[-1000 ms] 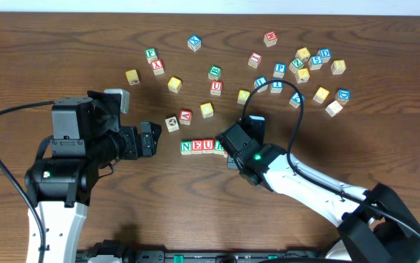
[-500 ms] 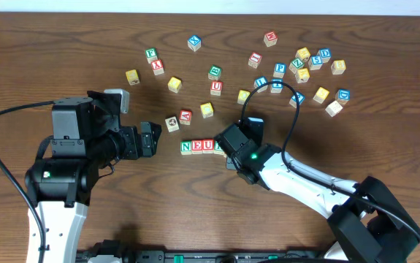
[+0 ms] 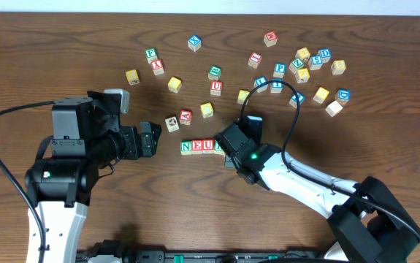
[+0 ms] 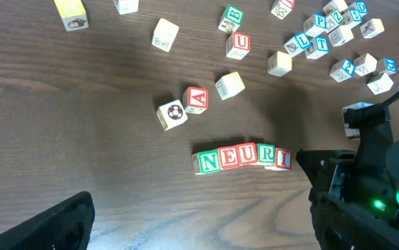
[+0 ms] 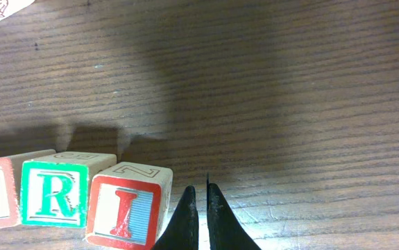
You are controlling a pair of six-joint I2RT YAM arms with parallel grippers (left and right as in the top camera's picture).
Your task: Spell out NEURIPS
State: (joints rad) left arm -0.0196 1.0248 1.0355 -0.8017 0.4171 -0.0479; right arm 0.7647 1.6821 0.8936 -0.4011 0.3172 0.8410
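A row of cubes on the wooden table reads green N (image 4: 209,162), red E (image 4: 227,157), red U (image 4: 246,154), green R (image 4: 266,153), red I (image 4: 283,160). From overhead, N (image 3: 186,147), E (image 3: 197,147) and U (image 3: 208,147) show; the row's right end is under my right gripper (image 3: 226,150). That gripper (image 5: 200,191) is shut and empty, its tips just right of the I cube (image 5: 125,212), next to R (image 5: 55,194). A blue P cube (image 3: 280,69) lies loose at the back. My left gripper (image 3: 151,139) is open, left of the row and apart from it, and holds nothing (image 4: 202,215).
Many loose letter cubes are scattered across the back, densest at the back right (image 3: 312,62). A red A cube (image 3: 185,116), a ball-picture cube (image 3: 172,123) and a yellow cube (image 3: 207,109) lie just behind the row. The right arm's cable (image 3: 297,102) loops over the cubes.
My right gripper has edged slightly left against the row's right end. The left arm has not moved.
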